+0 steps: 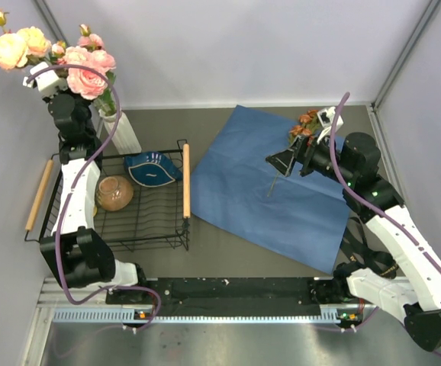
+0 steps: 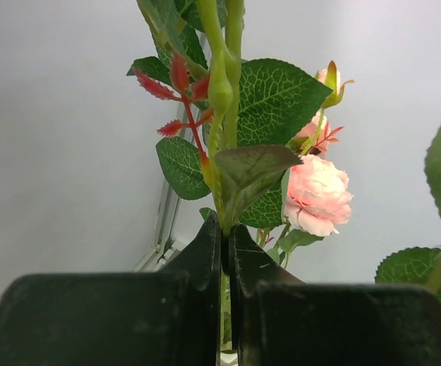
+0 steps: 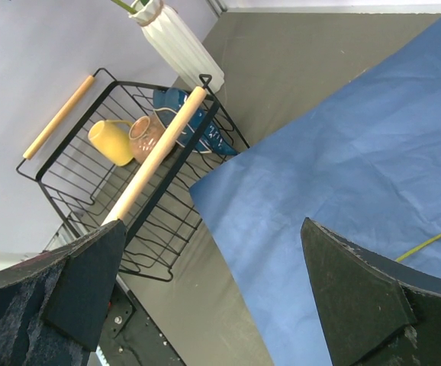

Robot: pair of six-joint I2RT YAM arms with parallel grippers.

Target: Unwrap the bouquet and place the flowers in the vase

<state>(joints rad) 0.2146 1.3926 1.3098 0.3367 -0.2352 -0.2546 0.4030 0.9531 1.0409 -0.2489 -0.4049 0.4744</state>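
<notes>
Bright even light, soft shadows; wrist cams' close foregrnd slightly blurred.

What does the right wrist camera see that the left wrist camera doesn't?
Only the right wrist: the blue paper, the wire rack with the yellow cup, the white vase, and the right gripper open. Only the left wrist: a pink rose, leaves, and the left gripper shut on a stem. Both: black fingers and pale wall.
</notes>
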